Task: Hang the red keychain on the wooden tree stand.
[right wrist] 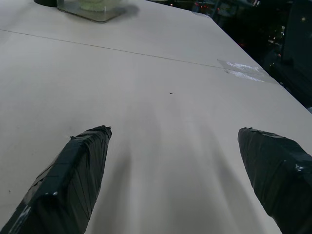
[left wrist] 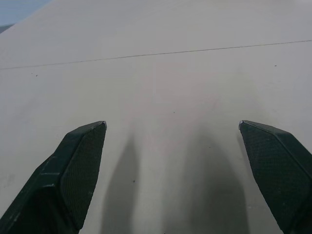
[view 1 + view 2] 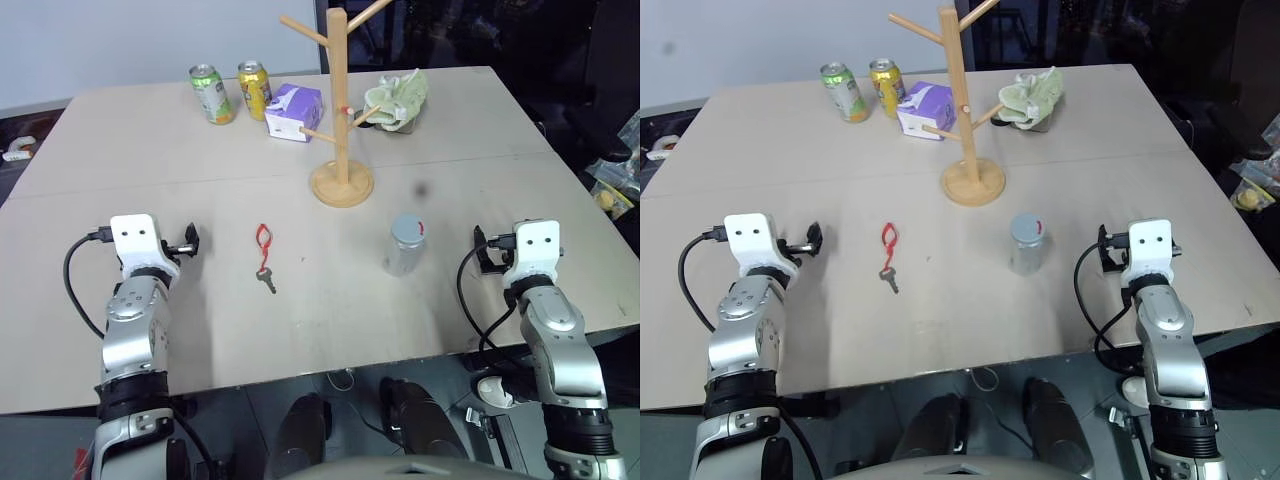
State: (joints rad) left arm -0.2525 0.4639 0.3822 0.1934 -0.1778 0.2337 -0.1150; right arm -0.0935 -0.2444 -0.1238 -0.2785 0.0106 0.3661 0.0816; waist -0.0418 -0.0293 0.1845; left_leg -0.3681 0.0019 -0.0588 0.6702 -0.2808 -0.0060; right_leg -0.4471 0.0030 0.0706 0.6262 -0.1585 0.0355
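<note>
The red keychain point(image 3: 264, 256) is lying untouched, near the wooden tree stand point(image 3: 340, 110); pickup is pending. Both the left gripper point(image 2: 173, 161) and right gripper point(image 1: 175, 165) are hovering with jaws apart; the left one looks nearer the keychain, so it probably needs reaching across.

Table point(image 3: 200, 340): red keychain point(image 3: 264, 256) front-centre, jar point(image 3: 405, 244) to its right, wooden tree stand point(image 3: 340, 110) behind both, two cans point(image 3: 230, 92), carton point(image 3: 294, 112) and cloth point(image 3: 396, 100) along the back.

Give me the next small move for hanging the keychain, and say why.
Probably move the left gripper toward the keychain and lower over its red loop. The keychain lies flat on the table, nearer the left arm than the right; both jaws stand open and empty. The stand waits behind it.
</note>
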